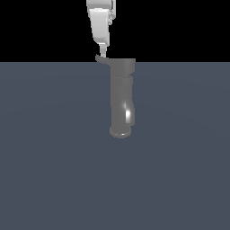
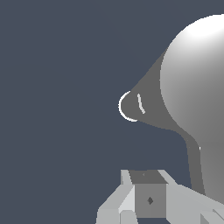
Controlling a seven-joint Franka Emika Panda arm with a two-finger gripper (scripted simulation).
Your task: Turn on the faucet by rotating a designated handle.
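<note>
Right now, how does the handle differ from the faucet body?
The handle is a thin, short lever sticking sideways from the cap; the faucet is a thick, long, slightly bent tube. The end effector sits at the handle, not the faucet's body. Both are glossy grey.

Faucet (image 1: 122, 96) apparently on slate-blue floor (image 1: 54, 179)

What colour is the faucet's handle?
Grey, like the faucet; the handle shows best in the exterior view.

Exterior wide; wrist close; faucet (image 1: 121, 96) shared.
</note>
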